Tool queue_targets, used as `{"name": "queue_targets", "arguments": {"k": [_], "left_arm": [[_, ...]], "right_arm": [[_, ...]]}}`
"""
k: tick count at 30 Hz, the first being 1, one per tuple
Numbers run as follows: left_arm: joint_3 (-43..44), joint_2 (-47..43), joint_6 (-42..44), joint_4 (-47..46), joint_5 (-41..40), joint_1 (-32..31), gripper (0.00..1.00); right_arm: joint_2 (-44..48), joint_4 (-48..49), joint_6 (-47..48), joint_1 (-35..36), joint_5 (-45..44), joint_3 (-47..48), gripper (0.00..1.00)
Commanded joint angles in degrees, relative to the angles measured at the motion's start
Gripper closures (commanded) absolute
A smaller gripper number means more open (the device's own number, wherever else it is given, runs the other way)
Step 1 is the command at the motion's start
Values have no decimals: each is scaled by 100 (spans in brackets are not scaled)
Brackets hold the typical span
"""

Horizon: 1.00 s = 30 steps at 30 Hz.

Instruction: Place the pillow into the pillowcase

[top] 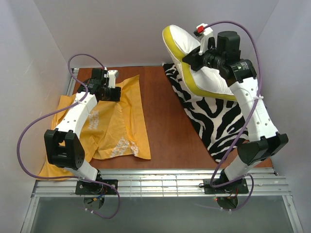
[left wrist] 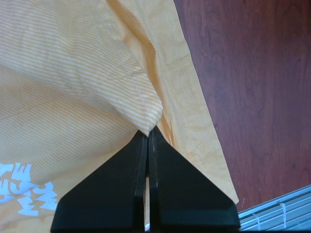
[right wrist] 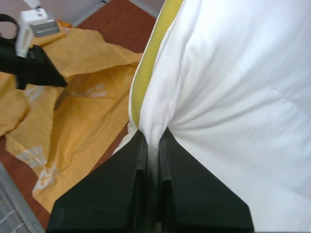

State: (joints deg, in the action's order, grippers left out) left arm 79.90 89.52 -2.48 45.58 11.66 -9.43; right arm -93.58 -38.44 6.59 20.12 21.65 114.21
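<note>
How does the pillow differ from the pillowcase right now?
The pillow is puffy and white with a yellow-green band; the pillowcase is thin orange-yellow cloth. The pillow is held up; the pillowcase lies crumpled on the table. Shared: each is pinched, the pillow by the right end effector, the pillowcase by the left end effector.

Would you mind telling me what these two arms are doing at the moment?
The right gripper pinches the white pillow near its yellow-green edge, holding it up over the zebra-striped cloth. The left gripper is shut on a fold of the orange pillowcase lying on the table. The pillow is not inside yet.
</note>
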Motion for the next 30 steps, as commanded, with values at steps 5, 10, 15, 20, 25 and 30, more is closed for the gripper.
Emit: {"name": "queue_targets", "arguments": {"k": [5,10,15,20,25,30], "left_arm": [[70,-303,-95,-164,337,82,100],[43,-303,-77,-146,346,99,100],[-35,-338,-138,-190,599,196,100],[-255,-488,-437,-524,1303,679,100],[-229,-435,-455,-638,1541,916,100],[-97,-356,-385,-603,1602,934,100]], "right_arm": [[437,1320,-1405,553,1781,-294,99],[499,2505,-2776,756,1861,-409,99],[446,3096,-3489,976,1773,-1599,99],[105,4052,-3682,1082,2008,-3474,99],[-528,5074,-4202,1493,2809,-3907,99],[-539,4978,-3745,2074,2880,-4205,99]]}}
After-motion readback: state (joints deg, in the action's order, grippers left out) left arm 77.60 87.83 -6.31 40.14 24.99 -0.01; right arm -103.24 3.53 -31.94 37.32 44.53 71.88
